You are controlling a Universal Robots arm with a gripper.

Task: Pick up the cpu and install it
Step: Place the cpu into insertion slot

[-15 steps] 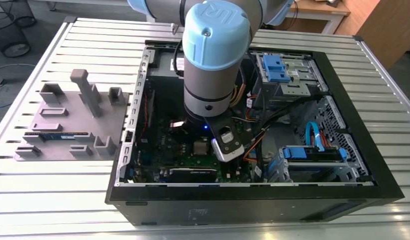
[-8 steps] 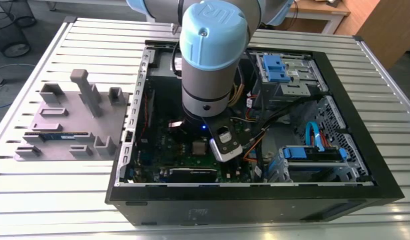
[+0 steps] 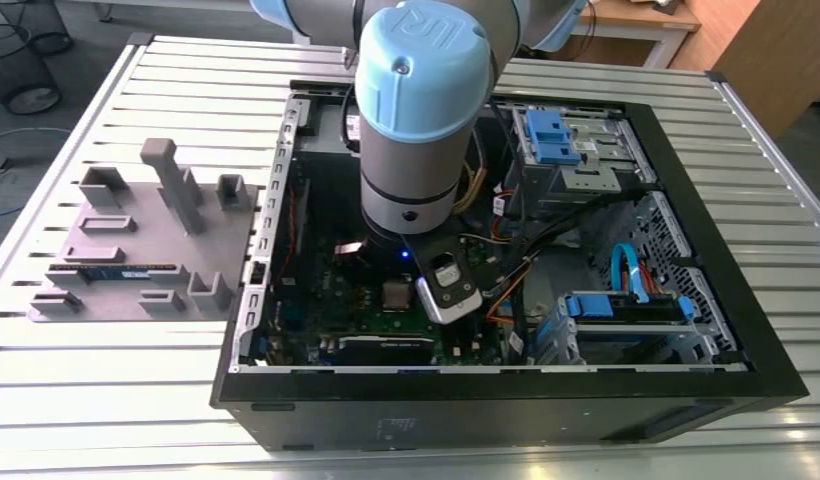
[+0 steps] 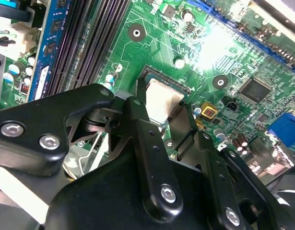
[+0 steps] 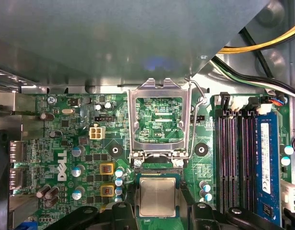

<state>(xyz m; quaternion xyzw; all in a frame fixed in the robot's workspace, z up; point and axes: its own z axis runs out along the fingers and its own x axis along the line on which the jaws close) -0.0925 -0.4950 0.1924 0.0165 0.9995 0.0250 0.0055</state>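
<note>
The cpu (image 5: 158, 196) (image 4: 161, 99), a small square chip with a silvery top, lies level in the open socket on the green motherboard (image 5: 70, 143). My gripper (image 5: 158, 203) (image 4: 162, 112) comes straight down over it, one black finger (image 5: 122, 211) (image 4: 137, 112) pressed against each of two opposite sides of the chip, so it is shut on the cpu. The socket's metal load plate (image 5: 159, 120) is swung up and open beside the chip, with its lever (image 5: 197, 96) raised. In the exterior view the arm (image 3: 410, 120) reaches down into the middle of the computer case (image 3: 517, 385).
Black memory slots (image 5: 233, 158) and a blue memory stick (image 5: 265, 163) run alongside the socket. Yellow and black cables (image 5: 262, 45) cross near the case wall. Outside the case, at the exterior view's left, a grey fixture plate (image 3: 143, 240) stands on the slatted table (image 3: 103, 400).
</note>
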